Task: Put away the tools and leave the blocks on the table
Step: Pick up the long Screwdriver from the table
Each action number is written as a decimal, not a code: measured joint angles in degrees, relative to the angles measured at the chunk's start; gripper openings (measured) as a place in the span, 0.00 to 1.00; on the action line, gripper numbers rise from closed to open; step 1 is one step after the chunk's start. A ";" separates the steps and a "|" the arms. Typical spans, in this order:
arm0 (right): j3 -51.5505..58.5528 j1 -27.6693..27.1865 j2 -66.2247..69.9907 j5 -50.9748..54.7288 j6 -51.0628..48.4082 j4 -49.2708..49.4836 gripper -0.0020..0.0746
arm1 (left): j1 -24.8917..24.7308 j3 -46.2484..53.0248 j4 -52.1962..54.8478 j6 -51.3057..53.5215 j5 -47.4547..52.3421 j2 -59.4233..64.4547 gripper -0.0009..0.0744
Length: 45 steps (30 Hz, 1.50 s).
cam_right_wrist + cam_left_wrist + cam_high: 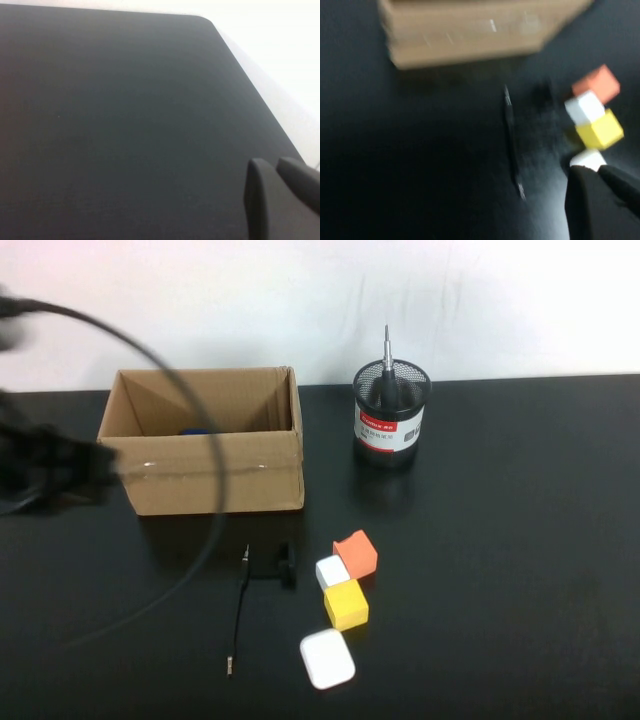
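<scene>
Progress check: pen-like tool (388,368) already upright in the mesh cup (391,427) at about 1 o'clock on the counter (520,570). Something blue (195,430) shows inside the cardboard box (205,452) at 11 o'clock, can't tell what it is. No scissors visible anywhere in the open, so probably stowed, but that's a guess.

Left to do: thin black rod-like tool (240,605), lying flat near centre, just at 9 o'clock of the blocks. Small black knob-like piece (287,566) next to its far end, can't tell if attached.

Blocks fine where they are: orange block (357,553), white block (332,571), yellow block (346,605) clustered touching, white case (327,658) just at 6 o'clock of them.

Left gripper (600,200) at the 9 o'clock edge beside the box, blurred, fingers: cannot tell. Right gripper (280,195) not in the overhead shot, over bare counter near a corner, fingers look close together, holding nothing
</scene>
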 joint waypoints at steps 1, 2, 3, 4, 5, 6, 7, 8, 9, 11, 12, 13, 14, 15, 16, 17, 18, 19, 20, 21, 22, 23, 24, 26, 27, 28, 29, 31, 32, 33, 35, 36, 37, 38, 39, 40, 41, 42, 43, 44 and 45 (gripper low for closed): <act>0.00 0.00 0.00 0.00 0.00 0.00 0.02 | 0.00 -0.79 -1.04 0.70 0.82 2.57 0.02; 0.00 0.00 0.00 0.00 0.00 0.00 0.02 | -0.17 -1.53 -1.98 1.24 1.20 5.63 0.02; 0.00 0.00 0.00 0.00 0.00 0.00 0.02 | -0.78 -1.97 -2.36 1.50 1.20 8.53 0.02; 0.00 0.00 0.00 0.00 0.00 0.00 0.02 | -1.56 -2.27 -2.37 1.49 1.03 11.31 0.03; 0.00 0.00 0.00 0.00 -0.11 0.00 0.02 | -2.63 -2.48 -2.37 1.49 0.50 13.94 0.05; 0.00 0.00 0.00 0.00 -0.11 0.00 0.02 | -3.98 -2.61 -2.37 1.49 -0.16 16.47 0.09; 0.00 0.00 0.00 0.00 -0.11 0.00 0.02 | -5.16 -2.61 -2.12 1.25 -0.81 18.40 0.12; 0.00 0.00 0.00 0.00 -0.11 0.00 0.02 | -6.72 -2.61 -1.64 0.36 -1.81 20.74 0.16; 0.00 0.00 0.00 0.00 -0.11 0.00 0.02 | -8.25 -2.72 -0.79 -0.93 -3.01 22.99 0.22; 0.00 0.00 0.00 0.00 -0.11 0.00 0.02 | -10.58 -2.79 1.77 -4.59 -5.56 26.92 0.31; 0.00 0.00 0.00 0.00 -0.11 0.00 0.02 | -11.53 -2.79 3.66 -7.21 -6.74 28.97 0.35; 0.00 0.00 0.00 0.00 -0.11 0.00 0.02 | -12.11 -2.84 5.60 -9.76 -7.63 30.91 0.38; 0.00 0.00 0.00 0.00 -0.11 0.00 0.02 | -12.54 -2.84 7.26 -11.69 -8.60 32.65 0.40; 0.00 0.00 0.00 0.00 -0.11 0.00 0.02 | -12.68 -2.84 8.42 -12.88 -9.52 34.16 0.41; 0.00 0.00 0.00 0.00 -0.06 0.00 0.02 | -12.80 -2.84 9.09 -13.52 -10.17 35.21 0.42; 0.00 0.00 0.00 0.00 -0.05 0.00 0.02 | -12.80 -2.84 9.73 -14.05 -11.04 36.30 0.43; 0.00 0.00 0.00 0.00 -0.05 0.00 0.02 | -12.80 -2.84 10.15 -14.26 -12.09 37.18 0.43; 0.00 0.00 0.00 0.00 -0.05 0.00 0.02 | -12.80 -2.84 10.38 -14.49 -13.26 37.85 0.43; 0.00 0.00 0.00 0.00 -0.05 0.00 0.02 | -12.80 -2.84 10.38 -14.63 -14.59 38.23 0.43; 0.00 0.00 0.00 0.00 -0.05 0.00 0.02 | -12.80 -2.84 10.38 -14.63 -16.07 38.60 0.43; 0.00 0.00 0.00 0.00 -0.05 0.00 0.02 | -12.89 -2.84 10.38 -14.71 -17.62 38.85 0.43; 0.00 0.00 0.00 0.00 -0.05 0.00 0.02 | -12.89 -2.84 10.38 -14.86 -18.74 39.13 0.43; 0.00 0.00 0.00 0.00 -0.05 0.00 0.02 | -12.89 -2.95 10.38 -14.86 -19.95 39.36 0.43; 0.00 0.00 0.00 0.00 -0.05 0.00 0.02 | -12.92 -2.93 10.42 -14.90 -21.17 39.89 0.44; 0.00 0.00 0.00 0.00 -0.05 0.00 0.02 | -12.92 -2.93 10.51 -15.00 -21.50 40.21 0.44; 0.00 0.00 0.00 0.00 -0.05 0.00 0.02 | -12.92 -2.93 10.51 -15.00 -21.50 40.62 0.44; 0.00 0.00 0.00 0.00 -0.05 0.00 0.02 | -12.92 -2.93 10.51 -15.00 -21.50 40.97 0.44; 0.00 0.00 0.00 0.00 -0.05 0.00 0.02 | -12.92 -2.93 10.51 -15.00 -21.09 41.72 0.44; 0.00 0.00 0.00 0.00 -0.05 0.00 0.02 | -12.92 -2.93 10.51 -15.00 -20.93 42.02 0.44; 0.00 0.00 0.00 0.00 -0.05 0.00 0.02 | -12.92 -2.93 10.51 -15.00 -20.64 42.28 0.44; 0.00 0.00 0.00 0.00 -0.05 0.00 0.02 | -12.92 -2.93 10.55 -15.00 -20.55 42.97 0.44; 0.00 0.00 0.00 0.00 -0.05 0.00 0.02 | -12.92 -2.93 10.65 -15.00 -20.55 43.40 0.44; 0.00 0.00 0.00 0.00 -0.05 0.00 0.02 | -12.92 -2.93 10.75 -15.00 -20.55 43.74 0.44; 0.00 0.00 0.00 0.00 -0.05 0.00 0.02 | -12.92 -2.93 11.04 -15.00 -20.55 44.05 0.44; 0.00 0.00 0.00 0.00 -0.05 0.00 0.02 | -12.92 -2.93 11.29 -15.00 -20.55 44.58 0.44; 0.00 0.00 0.00 0.00 -0.05 0.00 0.02 | -12.92 -2.93 11.72 -15.00 -20.55 45.05 0.44; 0.00 0.00 0.00 0.00 -0.05 0.00 0.02 | -12.92 -3.07 11.72 -15.04 -20.81 45.17 0.44; 0.00 0.00 0.00 0.00 -0.05 0.00 0.02 | -12.92 -3.19 11.72 -15.04 -20.99 45.40 0.44; 0.00 0.00 0.00 0.00 -0.05 -0.11 0.02 | -12.92 -3.43 12.08 -15.04 -21.31 45.64 0.44; 0.00 0.00 0.00 0.00 -0.05 -0.05 0.02 | -12.92 -3.54 12.17 -15.04 -21.74 45.90 0.43; 0.00 0.00 0.00 0.00 -0.05 -0.05 0.02 | -12.92 -3.65 12.22 -15.04 -22.17 46.13 0.41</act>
